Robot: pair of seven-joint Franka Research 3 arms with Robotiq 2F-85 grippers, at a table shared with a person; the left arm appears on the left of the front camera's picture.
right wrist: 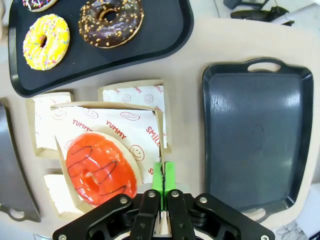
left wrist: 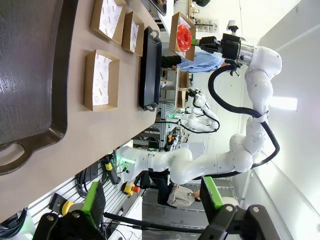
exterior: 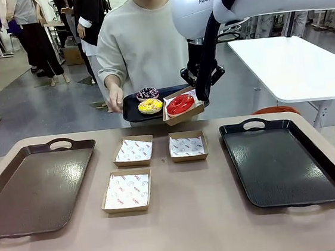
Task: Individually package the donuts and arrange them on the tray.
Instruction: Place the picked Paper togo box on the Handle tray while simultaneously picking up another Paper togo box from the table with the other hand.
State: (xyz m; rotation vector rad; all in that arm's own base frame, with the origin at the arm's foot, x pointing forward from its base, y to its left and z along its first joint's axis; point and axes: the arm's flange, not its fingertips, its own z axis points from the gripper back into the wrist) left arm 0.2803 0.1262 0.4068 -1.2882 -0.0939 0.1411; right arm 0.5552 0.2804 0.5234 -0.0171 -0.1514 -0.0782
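I see a tan tabletop [exterior: 197,233] with two dark trays [exterior: 280,167] and three lined boxes [exterior: 127,191]. The right gripper [right wrist: 163,172] clamps the box [right wrist: 159,132] holding the red donut [right wrist: 100,170], and the left gripper [left wrist: 152,195] is spread. A grey hall floor [exterior: 46,108] lies behind.

Overhead light was bright and even; glare streaked the dark trays [exterior: 280,167], shadows were soft, and wrist views bowed at edges.

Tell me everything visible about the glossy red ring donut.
The glossy red ring donut has shiny icing crossed by thin dark drizzle lines, over a pale dough edge. It lies in a brown cardboard box lined with white printed paper, touching only that paper. The right gripper, jaws shut on the box's rim, holds it raised above the beige table.
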